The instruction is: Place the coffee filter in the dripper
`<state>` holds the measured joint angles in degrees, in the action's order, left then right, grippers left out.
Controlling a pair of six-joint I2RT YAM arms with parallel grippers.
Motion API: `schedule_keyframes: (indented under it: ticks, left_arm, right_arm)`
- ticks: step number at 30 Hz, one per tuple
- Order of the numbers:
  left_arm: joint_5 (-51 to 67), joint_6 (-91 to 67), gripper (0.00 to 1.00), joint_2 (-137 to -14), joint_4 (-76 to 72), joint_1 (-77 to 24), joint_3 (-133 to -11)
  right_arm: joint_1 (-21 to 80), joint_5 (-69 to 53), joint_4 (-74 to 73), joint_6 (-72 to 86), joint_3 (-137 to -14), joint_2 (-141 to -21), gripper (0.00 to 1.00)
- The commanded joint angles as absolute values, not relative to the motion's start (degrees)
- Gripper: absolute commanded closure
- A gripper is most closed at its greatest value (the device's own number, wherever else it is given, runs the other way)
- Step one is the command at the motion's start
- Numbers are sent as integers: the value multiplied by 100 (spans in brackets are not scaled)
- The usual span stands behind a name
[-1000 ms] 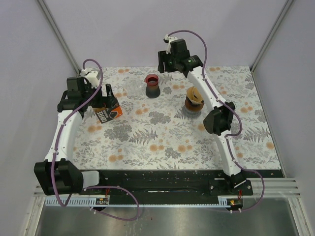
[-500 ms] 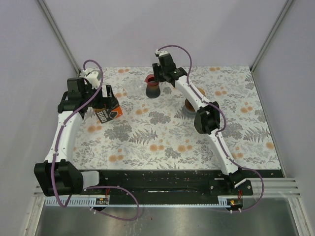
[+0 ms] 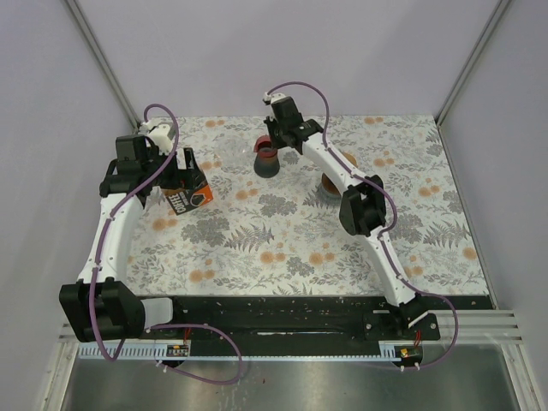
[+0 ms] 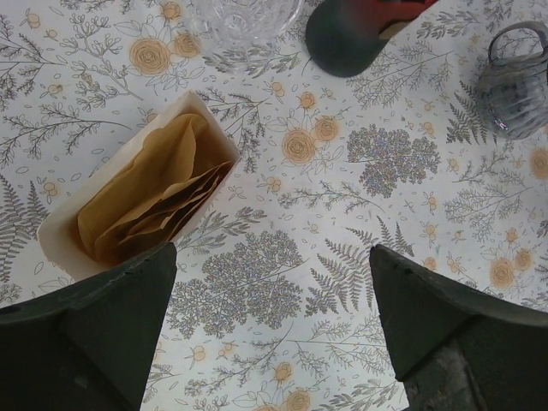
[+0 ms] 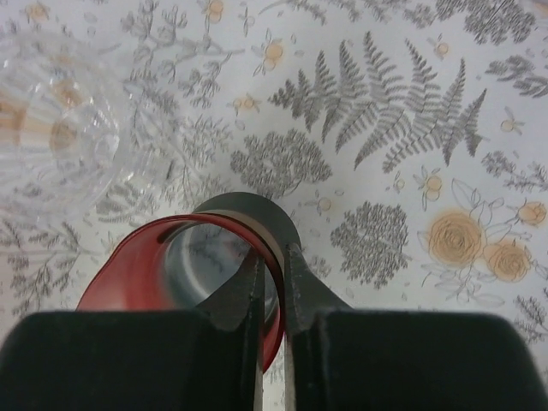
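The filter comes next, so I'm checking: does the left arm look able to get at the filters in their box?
Probably yes: the left pincer hangs open just above the box, the filters lie uncovered, and the right pincer, clamped on the red-and-dark jug, is well clear.

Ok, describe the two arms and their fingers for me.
Both the left arm and right arm have white links, black joint housings and a purple cable looping alongside. The fingers are dark, blocky wedges.
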<state>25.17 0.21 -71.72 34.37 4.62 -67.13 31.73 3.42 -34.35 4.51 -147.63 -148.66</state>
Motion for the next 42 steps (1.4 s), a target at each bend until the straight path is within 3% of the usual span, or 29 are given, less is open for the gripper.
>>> schedule_keyframes:
  ticks: [1,14,20,25,32,36,42]
  left_arm:
    - [2707,52,1,-7093,3182,501,-6785]
    - [2443,466,2,-7962,3419,501,-7804]
    - [2128,255,7,-8682,3261,326,-8436]
    - [1065,605,8,-9438,3410,-228,-9236]
    - [536,791,10,-11063,3980,-501,-10834]
    - [396,791,11,-11767,4245,-589,-11565]
    - [-200,896,11,-12760,4429,-668,-12619]
  right_arm:
    - [3454,255,-3797,237,-14188,-13862,100]
    - [4359,729,-2260,896,-9759,-11234,100]
    - [4851,1581,-1882,984,-8843,-10723,100]
    - [5053,1854,-1627,1160,-8316,-10477,100]
    - [5098,1592,-1591,1309,-8051,-10275,59]
    - [5106,1328,-1687,1275,-8077,-10047,48]
    - [5115,1081,-1714,1108,-8060,-9493,42]
